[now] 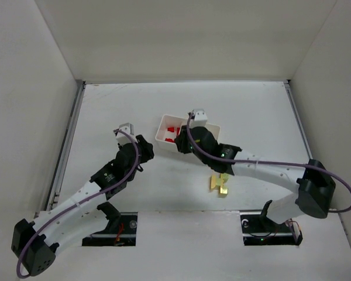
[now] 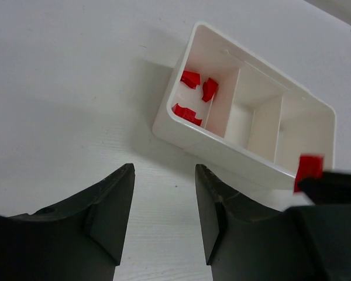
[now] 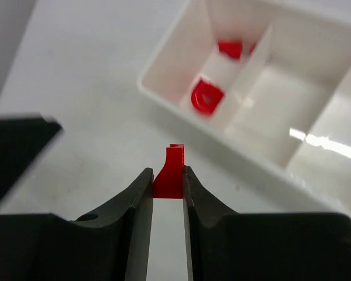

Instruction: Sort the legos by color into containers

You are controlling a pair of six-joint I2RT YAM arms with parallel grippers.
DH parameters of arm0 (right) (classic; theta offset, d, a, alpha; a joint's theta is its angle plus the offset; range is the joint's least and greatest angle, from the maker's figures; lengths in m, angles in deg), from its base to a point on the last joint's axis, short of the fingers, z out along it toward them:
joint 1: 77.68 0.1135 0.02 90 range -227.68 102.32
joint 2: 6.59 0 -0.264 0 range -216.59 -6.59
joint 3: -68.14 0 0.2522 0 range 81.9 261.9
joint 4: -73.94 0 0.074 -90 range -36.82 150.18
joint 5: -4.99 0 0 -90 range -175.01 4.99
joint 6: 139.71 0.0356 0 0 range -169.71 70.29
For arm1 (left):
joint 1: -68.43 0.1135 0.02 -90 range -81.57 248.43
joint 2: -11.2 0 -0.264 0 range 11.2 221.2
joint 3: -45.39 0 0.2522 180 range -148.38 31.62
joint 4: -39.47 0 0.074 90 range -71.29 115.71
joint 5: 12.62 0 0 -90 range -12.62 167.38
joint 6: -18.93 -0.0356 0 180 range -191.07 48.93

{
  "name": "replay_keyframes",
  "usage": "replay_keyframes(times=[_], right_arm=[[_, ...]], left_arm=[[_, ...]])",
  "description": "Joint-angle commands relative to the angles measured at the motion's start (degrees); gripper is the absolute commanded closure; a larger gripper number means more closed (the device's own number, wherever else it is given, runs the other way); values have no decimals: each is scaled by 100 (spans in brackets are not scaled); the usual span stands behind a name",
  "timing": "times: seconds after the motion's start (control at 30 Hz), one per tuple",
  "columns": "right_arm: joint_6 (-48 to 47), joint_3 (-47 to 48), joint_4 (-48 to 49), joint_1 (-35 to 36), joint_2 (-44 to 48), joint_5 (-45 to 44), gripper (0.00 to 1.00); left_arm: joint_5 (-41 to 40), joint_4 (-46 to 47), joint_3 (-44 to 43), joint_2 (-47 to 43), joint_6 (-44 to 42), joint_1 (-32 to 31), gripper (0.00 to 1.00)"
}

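At the right gripper (image 3: 167, 173): clenched on one red lego (image 3: 169, 175), pinched by its lower sides, top poking up past the fingertips. Hovers just short of the white tray (image 2: 222, 151), with the near wall ahead of the tips and slightly right; no contact between brick and tray to be seen. Ahead of the fingers, inside the tray's end compartment: more red legos (image 2: 187, 113), three or four, lying loose against wall and divider. Beyond that divider, two further compartments in a row. At the left gripper (image 2: 164, 175): closing, jaws about half open and empty, pointing down at bare table (image 2: 64, 88). Tray ahead of it and to its right, apart from both fingers. Right gripper with its red piece at the far right edge of the left wrist view, beside the tray's corner. Behind the right gripper, back along its forearm toward the base: a small cluster of yellow legos (image 1: 220, 184) on the table, count hard to make out from the top view, possibly two or three.
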Motion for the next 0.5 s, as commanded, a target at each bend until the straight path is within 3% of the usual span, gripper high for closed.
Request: replay_keyframes(times=[0.0, 0.23, 0.47], right_arm=[[-666, 806, 553, -531, -648, 402, 77], [-754, 2003, 527, -1059, -1915, 763, 76], [-728, 2347, 501, -1191, -2197, 1070, 59]], left_arm=[[30, -4, 127, -157, 143, 86, 58], [162, 172, 118, 18, 117, 306, 70], [434, 611, 4, 422, 117, 500, 71]])
